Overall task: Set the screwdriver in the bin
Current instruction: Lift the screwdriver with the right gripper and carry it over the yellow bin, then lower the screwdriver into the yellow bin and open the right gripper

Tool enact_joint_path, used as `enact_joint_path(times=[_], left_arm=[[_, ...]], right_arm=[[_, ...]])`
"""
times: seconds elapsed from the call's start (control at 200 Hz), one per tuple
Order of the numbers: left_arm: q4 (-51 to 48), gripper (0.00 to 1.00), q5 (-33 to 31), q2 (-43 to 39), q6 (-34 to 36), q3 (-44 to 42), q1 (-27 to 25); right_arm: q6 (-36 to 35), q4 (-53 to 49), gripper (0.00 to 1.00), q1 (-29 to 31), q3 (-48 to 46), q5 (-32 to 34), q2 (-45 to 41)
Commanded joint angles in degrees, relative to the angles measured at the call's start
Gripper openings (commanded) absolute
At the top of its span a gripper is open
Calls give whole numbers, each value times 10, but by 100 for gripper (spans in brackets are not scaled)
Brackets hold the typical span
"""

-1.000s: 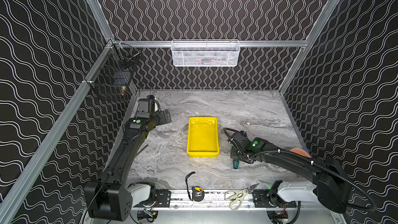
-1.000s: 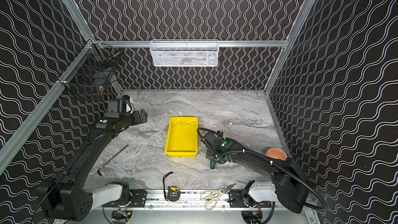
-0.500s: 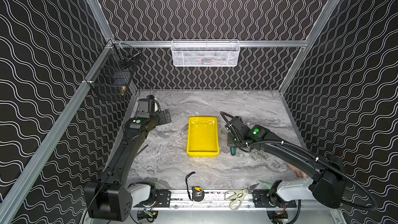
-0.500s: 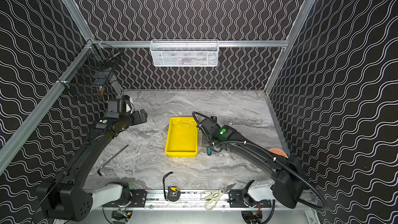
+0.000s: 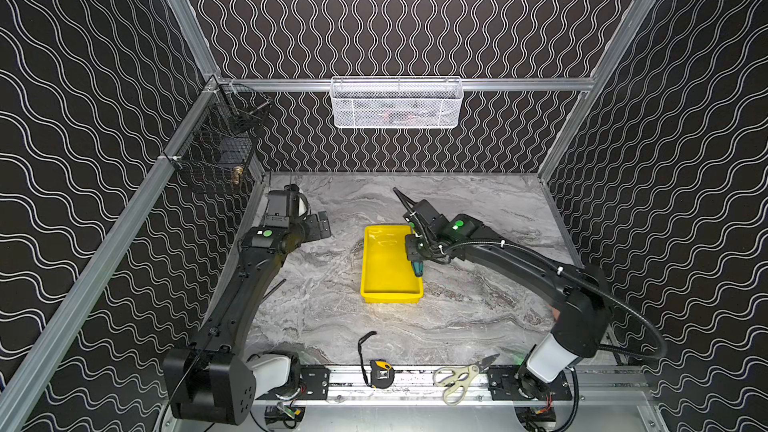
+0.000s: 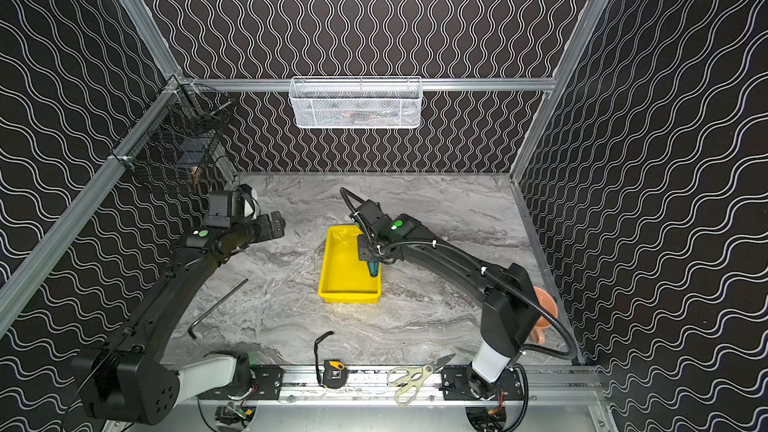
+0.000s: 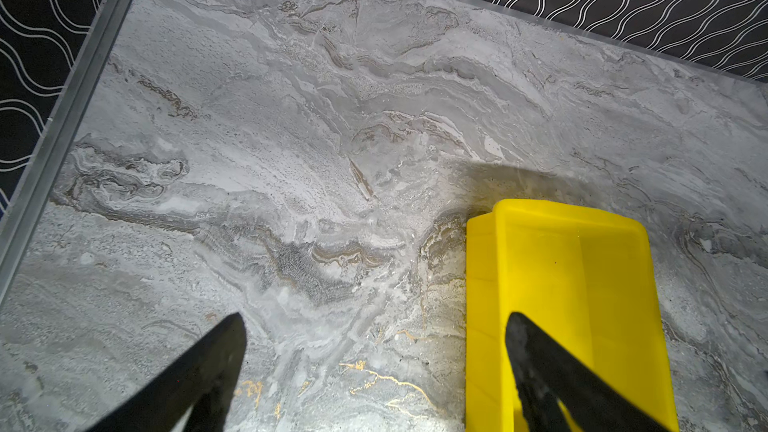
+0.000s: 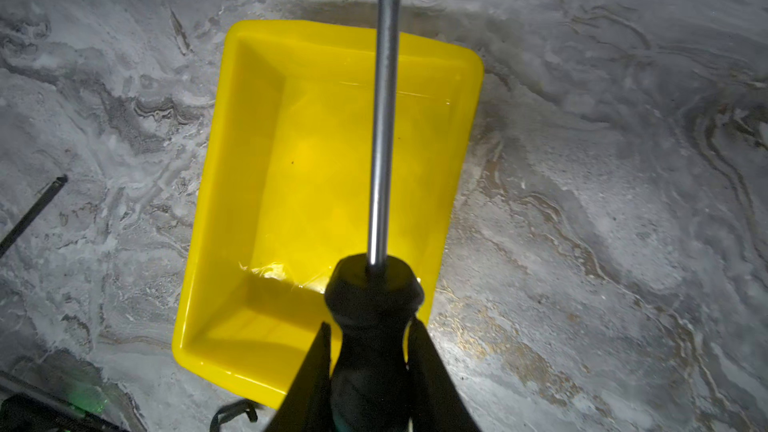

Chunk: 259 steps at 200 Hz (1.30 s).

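The right gripper [image 8: 370,367] is clamped on the handle of the screwdriver [image 8: 380,160], holding it in the air over the right rim of the yellow bin [image 5: 390,295] in the middle of the counter [image 5: 478,317]. The left gripper [image 7: 374,347] hangs wide apart and empty near the counter's left edge. The tool looks light, rigid and handle-heavy. The ribbed handle is the sound place to grip, since the smooth round shaft would likely slip.

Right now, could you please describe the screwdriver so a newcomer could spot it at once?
Find the yellow bin on the marble table. Over its right rim, the right gripper pinches the screwdriver. Its teal-and-black handle and thin metal shaft set it apart from the beige scissors near the front.
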Motion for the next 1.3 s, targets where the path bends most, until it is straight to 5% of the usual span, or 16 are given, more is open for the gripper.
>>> enact_joint_path(times=[0.0, 1.291], left_arm=[[0, 99, 4, 2, 3, 5, 1], [-4, 99, 4, 6, 1, 6, 5]], right_arm=[[-15, 24, 7, 8, 22, -26, 30], [-37, 74, 16, 43, 13, -28, 185]])
